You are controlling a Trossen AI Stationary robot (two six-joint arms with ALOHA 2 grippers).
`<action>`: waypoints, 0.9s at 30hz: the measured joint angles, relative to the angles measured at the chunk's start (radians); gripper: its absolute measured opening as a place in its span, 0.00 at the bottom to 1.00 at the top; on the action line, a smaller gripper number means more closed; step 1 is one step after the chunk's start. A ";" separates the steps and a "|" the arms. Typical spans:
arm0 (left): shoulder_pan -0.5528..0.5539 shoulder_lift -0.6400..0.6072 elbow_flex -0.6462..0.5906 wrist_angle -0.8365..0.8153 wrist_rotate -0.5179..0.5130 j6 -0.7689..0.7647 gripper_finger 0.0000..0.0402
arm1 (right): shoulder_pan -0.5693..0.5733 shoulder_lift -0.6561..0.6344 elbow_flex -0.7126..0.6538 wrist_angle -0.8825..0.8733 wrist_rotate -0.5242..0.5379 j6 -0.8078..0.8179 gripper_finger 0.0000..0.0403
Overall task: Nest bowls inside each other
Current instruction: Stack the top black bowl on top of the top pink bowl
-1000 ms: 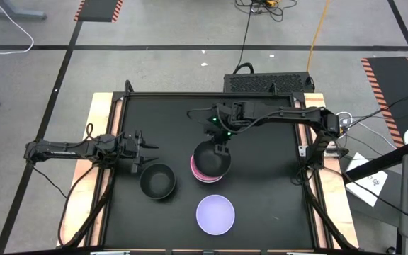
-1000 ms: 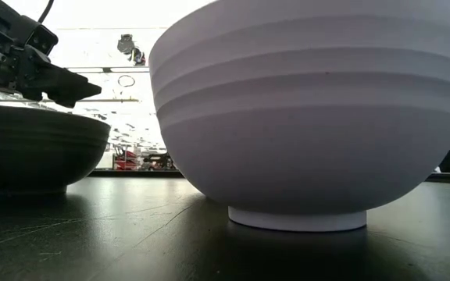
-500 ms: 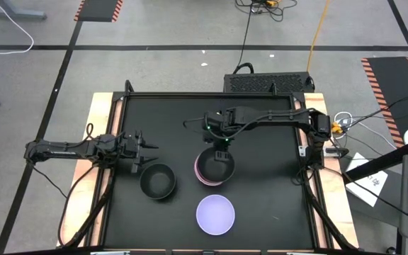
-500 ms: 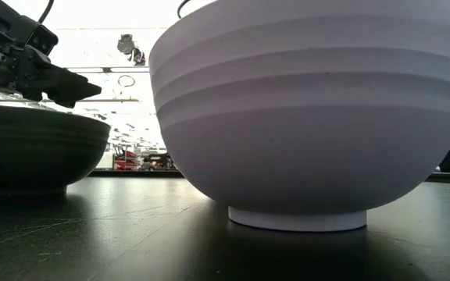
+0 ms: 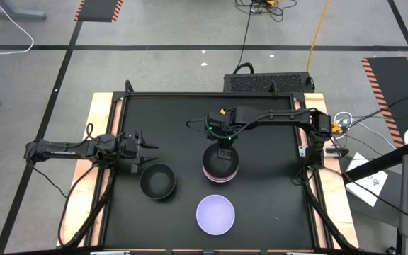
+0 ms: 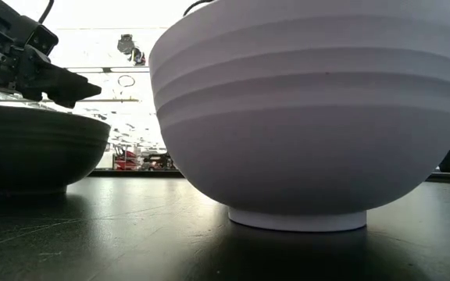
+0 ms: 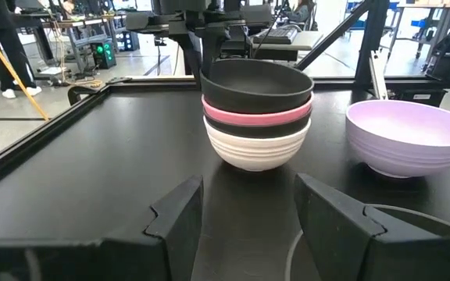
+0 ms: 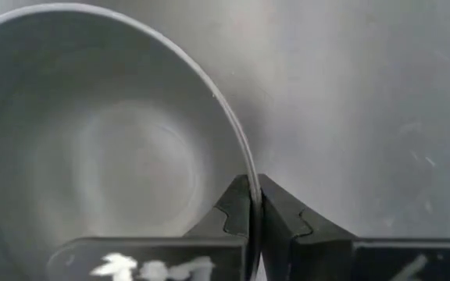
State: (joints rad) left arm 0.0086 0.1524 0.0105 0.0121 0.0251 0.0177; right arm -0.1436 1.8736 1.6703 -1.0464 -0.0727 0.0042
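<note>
4 smooth ribbed round bowls (image 7: 256, 117) stacked; right end effector (image 8: 254, 204) pinches top black rim.

The right arm reached in from the right side, bent over the middle of the table. The right gripper (image 5: 224, 151) pointed down with its fingers (image 8: 250, 211) pinched tight together. The left arm lay low along the left edge, and the left gripper (image 5: 145, 155) had its fingers (image 7: 180, 218) spread apart.

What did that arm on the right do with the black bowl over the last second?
The right gripper, shut on the black bowl by its rim, carried it from tilted just over the stack until it sat level on the pink bowl. The left gripper, the other black bowl and the lavender bowl stayed put.
</note>
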 joint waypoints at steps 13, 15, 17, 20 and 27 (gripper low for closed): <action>0.000 0.000 0.000 -0.001 0.001 0.000 0.50 | -0.003 0.000 -0.001 -0.014 -0.031 0.010 0.00; 0.000 0.000 0.000 -0.001 0.001 0.000 0.50 | -0.006 0.000 -0.001 -0.014 -0.048 0.009 0.00; 0.000 0.000 0.000 -0.001 0.001 0.000 0.50 | -0.006 0.000 -0.001 -0.013 -0.055 0.008 0.00; 0.000 0.000 0.000 -0.001 0.001 0.000 0.50 | -0.006 0.000 -0.013 0.018 -0.056 0.007 0.00; 0.000 0.000 0.000 -0.001 0.002 0.000 0.50 | -0.008 -0.001 -0.050 0.045 -0.059 0.011 0.00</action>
State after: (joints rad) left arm 0.0086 0.1524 0.0109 0.0109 0.0269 0.0177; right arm -0.1520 1.8729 1.6200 -1.0016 -0.1321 0.0150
